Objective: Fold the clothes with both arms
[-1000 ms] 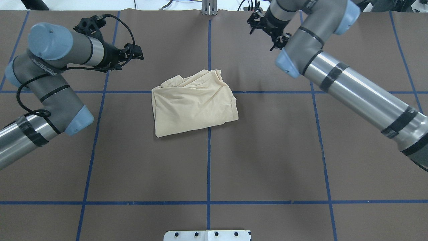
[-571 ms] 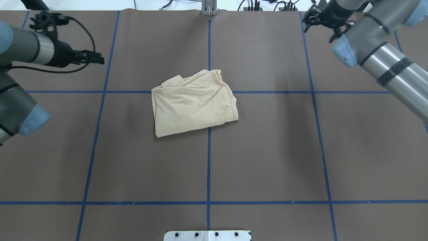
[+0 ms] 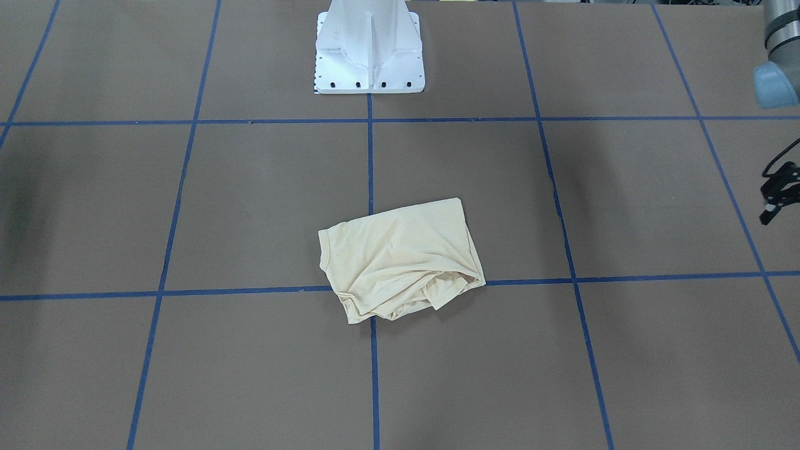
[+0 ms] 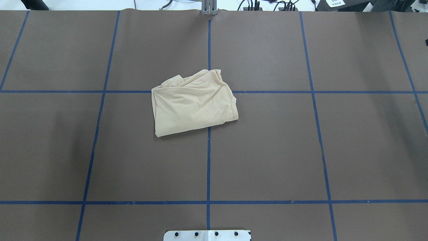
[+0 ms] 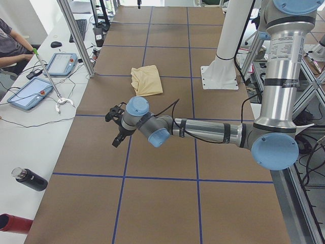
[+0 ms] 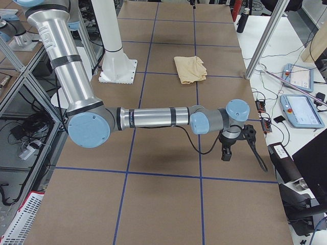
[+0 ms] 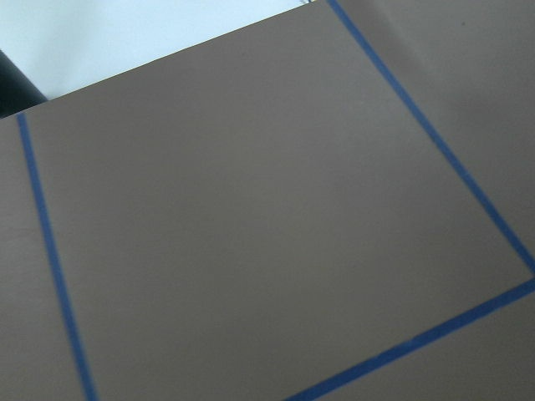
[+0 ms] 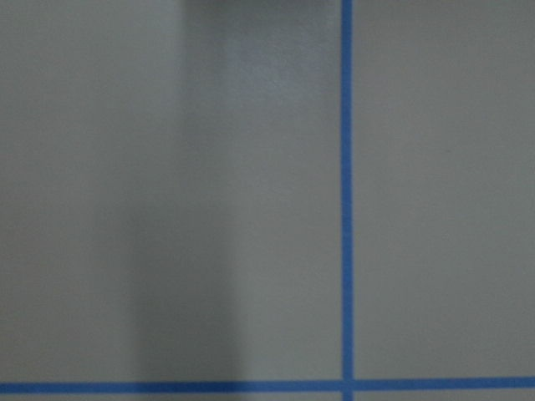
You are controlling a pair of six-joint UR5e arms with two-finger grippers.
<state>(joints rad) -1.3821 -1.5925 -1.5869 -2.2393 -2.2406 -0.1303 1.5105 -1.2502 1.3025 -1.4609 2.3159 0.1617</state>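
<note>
Folded T-shirt point(image 4: 194, 102) at mid-table; both grippers well apart from it.
The pale yellow-beige T-shirt lies as 1 rumpled, roughly square bundle on the brown table point(image 4: 267, 150), across a crossing of the blue tape lines point(image 4: 208, 160), with nothing touching it. The left gripper point(image 5: 118, 133) and the right gripper point(image 6: 226, 152) hang low over the table's 2 opposite ends. How far either pair of jaws is parted cannot be told.

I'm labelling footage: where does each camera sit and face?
Front: across the table, facing the base; left claw at edge.
Overhead: behind the base, looking down; the base shows.
Left side: table's left end; left arm near.
Right side: right end; right arm near.
Left wrist: down at the table; no body.
Right wrist: likewise.
All four fixed views share the shirt.
</note>
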